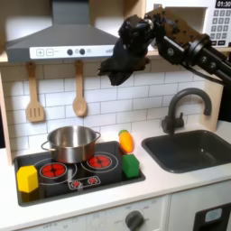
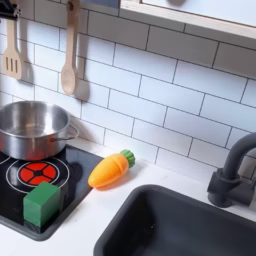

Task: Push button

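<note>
Hovering high in the upper middle of the first exterior view, gripper hangs off the black arm right by the range hood; fingers dark and blurred, cannot tell if spread or clenched, nothing seen held. Likely target is the row of small buttons on the hood's front strip, upper left of frame, just beside the gripper; arm probably held this high to reach them; stove knob at bottom edge is the other candidate. Pot sits on the cooktop; carrot lies on the counter right of it, green block on the cooktop corner; faucet by the sink; all well below, out of the way.
</note>
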Tool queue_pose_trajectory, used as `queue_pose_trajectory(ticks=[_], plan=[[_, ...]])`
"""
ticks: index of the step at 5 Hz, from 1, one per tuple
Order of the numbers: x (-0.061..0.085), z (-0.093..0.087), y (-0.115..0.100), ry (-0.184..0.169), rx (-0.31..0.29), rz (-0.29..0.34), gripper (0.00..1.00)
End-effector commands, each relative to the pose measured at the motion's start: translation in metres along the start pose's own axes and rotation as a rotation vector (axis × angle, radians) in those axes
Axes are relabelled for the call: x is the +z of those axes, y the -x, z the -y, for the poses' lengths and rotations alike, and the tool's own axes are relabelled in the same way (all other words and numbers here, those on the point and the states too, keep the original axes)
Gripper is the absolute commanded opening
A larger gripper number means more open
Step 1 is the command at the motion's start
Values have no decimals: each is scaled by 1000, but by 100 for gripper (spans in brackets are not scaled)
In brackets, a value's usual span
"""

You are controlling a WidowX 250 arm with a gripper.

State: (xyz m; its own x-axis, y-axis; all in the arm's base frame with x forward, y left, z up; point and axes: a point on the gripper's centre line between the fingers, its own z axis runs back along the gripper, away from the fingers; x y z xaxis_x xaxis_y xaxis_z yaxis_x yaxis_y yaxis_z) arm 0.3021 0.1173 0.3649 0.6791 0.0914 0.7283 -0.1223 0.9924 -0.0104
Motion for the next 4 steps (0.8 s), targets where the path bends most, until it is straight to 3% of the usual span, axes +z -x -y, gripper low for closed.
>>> queue_pose_trajectory(ticks=[1,2,3,4], plan=[[3,-17,-29,-20,2,89,0],[0,-23,-34,-23,-2,99,0],[23,-49,-43,-12,-6,118,0],[26,-64,-48,-41,12,120,0]])
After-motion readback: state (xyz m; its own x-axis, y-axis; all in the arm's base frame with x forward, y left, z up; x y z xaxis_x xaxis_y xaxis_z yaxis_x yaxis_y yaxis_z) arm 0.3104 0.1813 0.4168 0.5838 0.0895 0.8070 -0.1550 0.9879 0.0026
